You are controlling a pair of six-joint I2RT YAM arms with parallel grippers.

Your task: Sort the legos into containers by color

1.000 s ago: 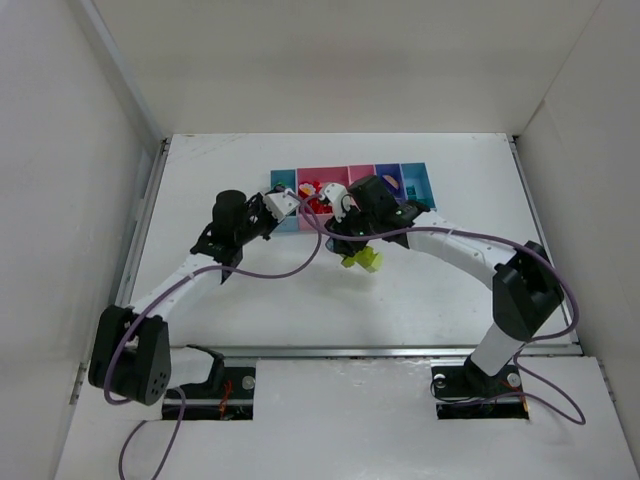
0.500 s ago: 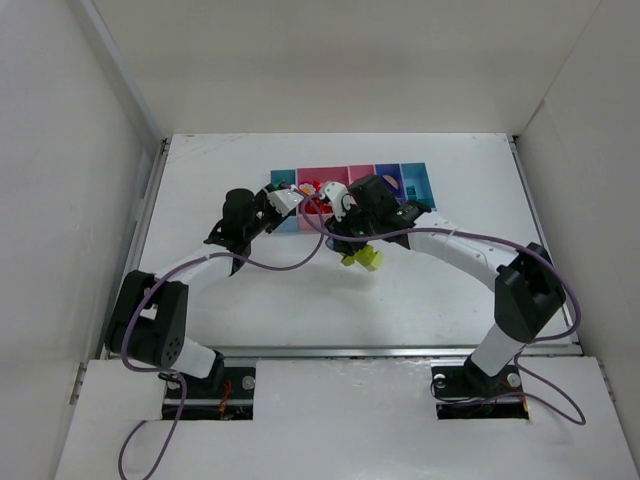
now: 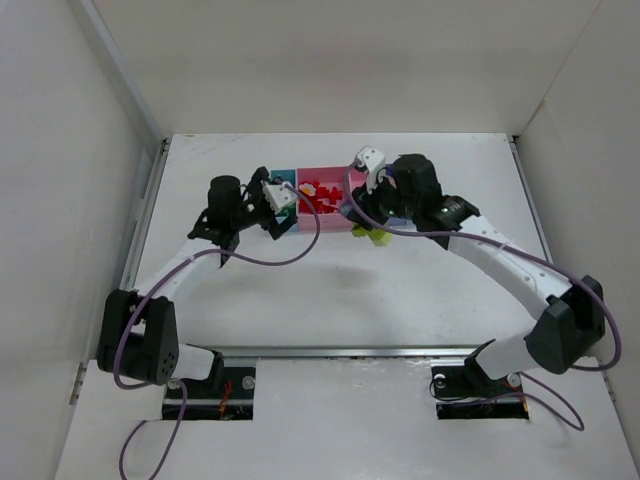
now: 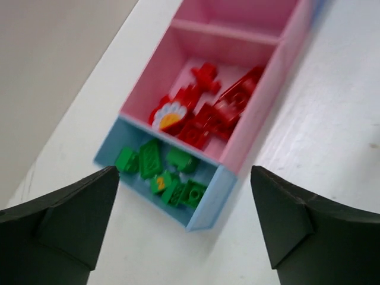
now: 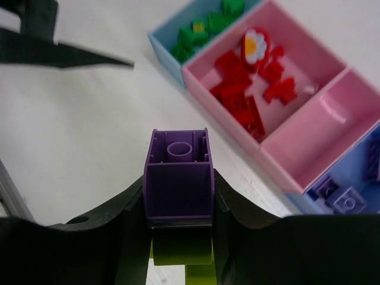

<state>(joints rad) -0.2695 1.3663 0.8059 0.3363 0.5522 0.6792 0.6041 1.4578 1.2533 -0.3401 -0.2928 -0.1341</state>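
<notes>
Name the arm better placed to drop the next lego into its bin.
Right. The right claw grips a purple brick close to the purple-blue bin; the left claw hangs open, empty.

Four containers [image 5: 320,139] show in the right wrist view; about six green legos [image 4: 151,157]; a red heap [image 4: 228,107] too tangled to count; one white daisy piece [image 4: 170,116]; one purple brick [image 5: 178,178] nearest; at least two purple pieces [image 5: 338,196] far right; one lime piece [image 5: 181,252].

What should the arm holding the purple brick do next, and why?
Probably bring it to the open left gripper, so that the purple brick can be pulled off the lime one: the right gripper clamps a purple brick, and a lime one is still joined to it.
</notes>
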